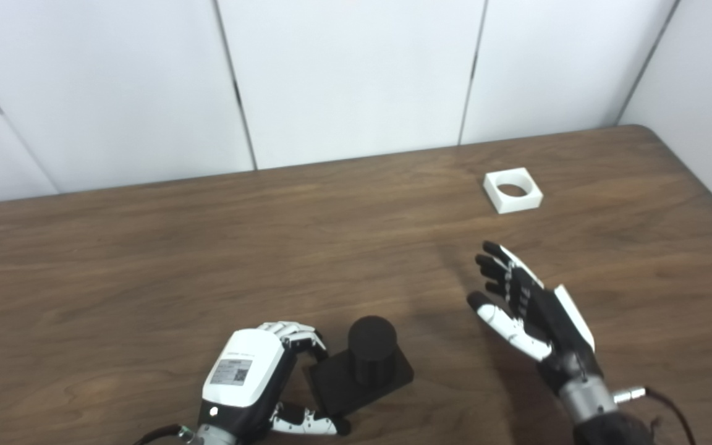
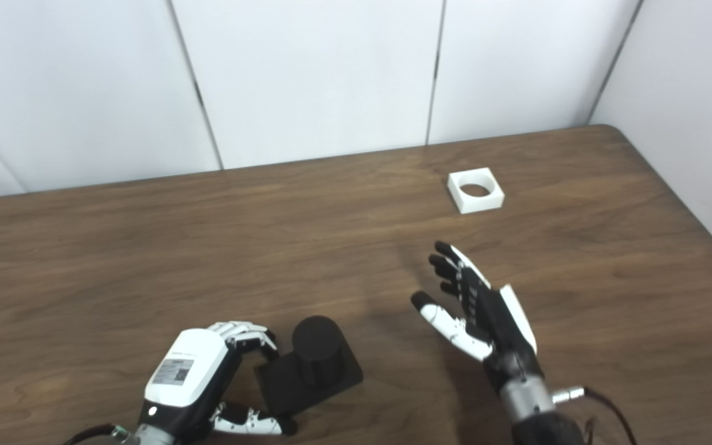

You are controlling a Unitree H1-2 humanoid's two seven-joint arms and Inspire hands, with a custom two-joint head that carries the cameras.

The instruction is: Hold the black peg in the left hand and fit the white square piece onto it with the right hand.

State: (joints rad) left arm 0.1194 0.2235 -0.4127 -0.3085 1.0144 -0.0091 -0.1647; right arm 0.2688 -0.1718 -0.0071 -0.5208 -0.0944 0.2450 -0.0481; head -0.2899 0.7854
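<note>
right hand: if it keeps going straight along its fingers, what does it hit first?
Probably nothing: the open right hand points up-left, so its line seems to pass left of the white square piece, over bare table. Depth is unclear.

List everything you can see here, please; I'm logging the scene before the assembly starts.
square piece: one, white, with a round hole, lying flat on the far right of the table, untouched.
peg: one, black, a round post upright on a square base, at the near edge left of centre.
table: one, brown wood grain, filling the lower view.
wall panels: white, behind the table and along its right side.
left robot hand: one, white and black, fingers curled around the peg's base.
right robot hand: one, black and white, open, fingers spread, holding nothing, between the peg and the square piece.
</note>
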